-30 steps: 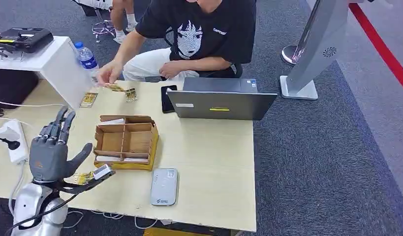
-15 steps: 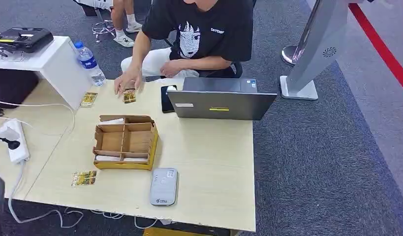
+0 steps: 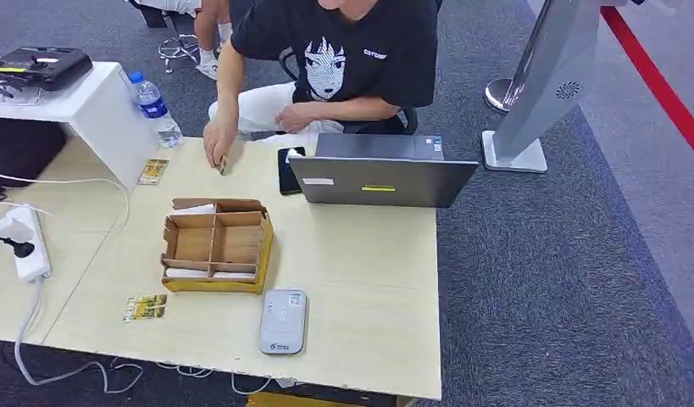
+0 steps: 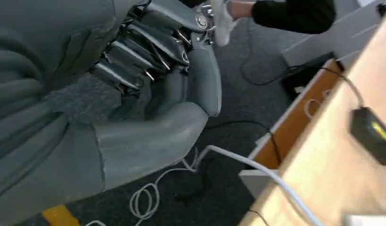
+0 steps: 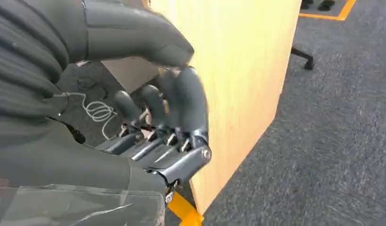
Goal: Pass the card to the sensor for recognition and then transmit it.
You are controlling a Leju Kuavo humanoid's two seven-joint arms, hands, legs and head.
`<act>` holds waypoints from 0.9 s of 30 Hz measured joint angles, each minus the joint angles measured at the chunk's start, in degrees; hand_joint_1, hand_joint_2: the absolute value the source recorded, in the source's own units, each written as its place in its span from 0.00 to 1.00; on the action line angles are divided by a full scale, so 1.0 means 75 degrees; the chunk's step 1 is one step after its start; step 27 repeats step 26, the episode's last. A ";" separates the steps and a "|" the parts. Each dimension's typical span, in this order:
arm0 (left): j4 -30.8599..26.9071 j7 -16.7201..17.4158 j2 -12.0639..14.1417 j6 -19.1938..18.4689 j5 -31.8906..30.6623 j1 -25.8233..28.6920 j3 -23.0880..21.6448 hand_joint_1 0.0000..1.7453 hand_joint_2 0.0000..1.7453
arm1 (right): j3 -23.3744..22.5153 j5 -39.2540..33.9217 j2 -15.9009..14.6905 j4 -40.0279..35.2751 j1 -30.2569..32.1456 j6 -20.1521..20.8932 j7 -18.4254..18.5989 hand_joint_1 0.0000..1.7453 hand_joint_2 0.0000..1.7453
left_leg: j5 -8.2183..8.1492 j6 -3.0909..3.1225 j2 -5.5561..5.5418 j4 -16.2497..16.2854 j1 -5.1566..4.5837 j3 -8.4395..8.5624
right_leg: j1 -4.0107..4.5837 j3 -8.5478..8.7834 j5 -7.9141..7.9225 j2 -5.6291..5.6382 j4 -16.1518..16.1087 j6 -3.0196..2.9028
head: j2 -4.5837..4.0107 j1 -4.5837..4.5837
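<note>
Left hand (image 4: 148, 89) and right hand (image 5: 153, 127) are off the near edge of the wooden table (image 3: 360, 280), fingers loosely curled, holding nothing. A card (image 3: 146, 307) lies on the table's near left, just left of the grey card sensor (image 3: 283, 321). Behind it sits a cardboard divider box (image 3: 216, 246), then a laptop (image 3: 381, 174) and a seated person (image 3: 335, 68)
</note>
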 joint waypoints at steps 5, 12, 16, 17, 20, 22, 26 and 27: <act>0.0503 0.0669 -0.0029 0.0172 -0.0108 -0.0178 0.0248 0.02 1.00 | -0.0164 0.0418 0.0000 0.0015 -0.0024 0.0102 0.0047 0.13 1.00 | -0.0007 0.0009 0.0001 0.0000 -0.0001 0.0003 | -0.0001 0.0005 0.0000 0.0000 0.0000 0.0000 | 0.0000 0.0000; 0.3954 0.1003 0.0758 0.0321 -0.2291 -0.0510 0.0514 0.00 1.00 | -0.0636 0.0968 0.0000 0.0192 -0.0077 0.0726 0.0090 0.00 1.00 | -0.0006 0.0009 -0.0010 -0.0002 -0.0002 0.0005 | -0.0004 0.0013 -0.0008 -0.0010 0.0001 0.0011 | 0.0000 0.0003; 0.5536 0.1215 0.1186 0.0993 -0.3075 -0.0622 0.0633 0.00 1.00 | -0.0673 0.1027 0.0000 0.0195 -0.0070 0.0516 -0.0073 0.00 1.00 | -0.0006 0.0010 -0.0013 -0.0001 -0.0004 0.0006 | -0.0005 0.0009 -0.0011 -0.0011 0.0001 0.0014 | 0.0000 0.0003; 0.5816 0.1233 0.1271 0.1014 -0.3256 -0.0633 0.0633 0.00 1.00 | -0.0665 0.0976 0.0000 0.0189 -0.0068 0.0498 -0.0131 0.00 1.00 | -0.0006 0.0010 -0.0013 -0.0001 -0.0003 0.0005 | -0.0005 0.0008 -0.0012 -0.0011 0.0001 0.0016 | 0.0000 -0.0003; 0.6500 0.1157 0.1516 0.0923 -0.3953 -0.0669 0.0624 0.00 1.00 | -0.0530 0.0854 0.0000 0.0093 -0.0047 0.0215 -0.0163 0.00 1.00 | -0.0007 0.0010 -0.0006 -0.0001 -0.0004 0.0006 | -0.0005 0.0008 -0.0011 -0.0008 0.0000 0.0016 | 0.0000 0.0000; 0.6870 0.1099 0.1726 0.0778 -0.4311 -0.0688 0.0601 0.00 1.00 | -0.0434 0.0717 0.0000 0.0029 -0.0011 0.0268 -0.0198 0.00 1.00 | -0.0007 0.0011 -0.0007 -0.0001 -0.0004 0.0006 | -0.0005 0.0008 -0.0011 -0.0009 0.0000 0.0016 | 0.0000 0.0000; 0.7447 0.1003 0.2040 0.0533 -0.4567 -0.0728 0.0601 0.00 1.00 | -0.0318 0.0874 0.0000 -0.0052 0.0028 0.0037 -0.0070 0.00 1.00 | -0.0007 0.0011 -0.0005 -0.0001 -0.0003 0.0007 | -0.0004 0.0009 -0.0011 -0.0008 0.0001 0.0016 | 0.0000 0.0000; 0.7447 0.1003 0.2040 0.0533 -0.4567 -0.0728 0.0601 0.00 1.00 | -0.0318 0.0874 0.0000 -0.0052 0.0028 0.0037 -0.0070 0.00 1.00 | -0.0007 0.0011 -0.0005 -0.0001 -0.0003 0.0007 | -0.0004 0.0009 -0.0011 -0.0008 0.0001 0.0016 | 0.0000 0.0000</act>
